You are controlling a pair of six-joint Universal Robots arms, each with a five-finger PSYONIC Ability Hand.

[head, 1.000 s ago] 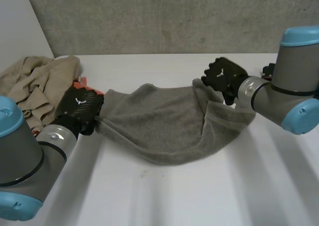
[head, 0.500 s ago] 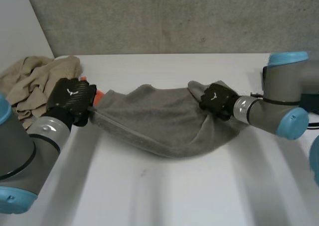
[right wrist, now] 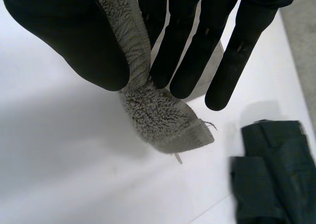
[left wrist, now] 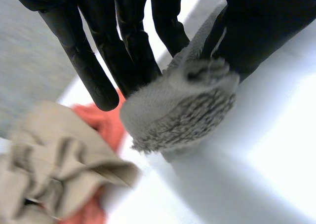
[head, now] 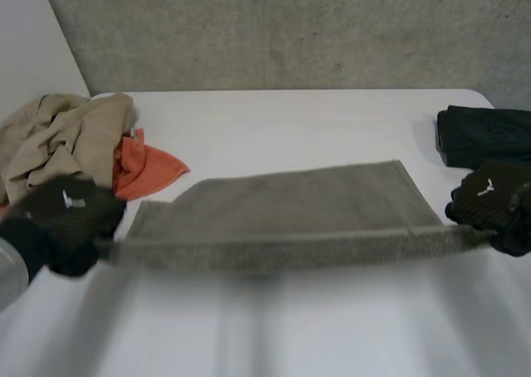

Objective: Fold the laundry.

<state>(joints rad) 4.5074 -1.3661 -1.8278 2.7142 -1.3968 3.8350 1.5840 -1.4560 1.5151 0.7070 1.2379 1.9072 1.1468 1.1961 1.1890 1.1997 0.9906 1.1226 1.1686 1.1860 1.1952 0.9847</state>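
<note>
head view: the grey towel [head: 290, 215] hangs stretched between my hands over the near middle of the white table [head: 274, 115]. its near edge is lifted and drawn into a straight line. the far part slopes down to lie on the table top. my left hand [head: 70, 223] has one end of that edge and my right hand [head: 494, 204] has the other.

in the left wrist view, my thumb presses a bunched corner of the terry against my fingers [left wrist: 94, 71], so that hand is closed on the cloth. the right wrist view shows the same pinch, with the hemmed corner poking out below my fingers [right wrist: 182, 51].

i judge this towel soft, thick and limp. it looks light enough for a pinch to carry, and the looped pile should give grip rather than slide. nothing in it can break, but it will sag wherever i am not holding it. the corners, where i have it now, are the right place, since the edge between them then pulls true.

an orange cloth [head: 141, 165] and a heap of beige garments [head: 58, 136] lie beyond my left hand. a dark folded garment [head: 485, 132] sits just beyond my right hand.
</note>
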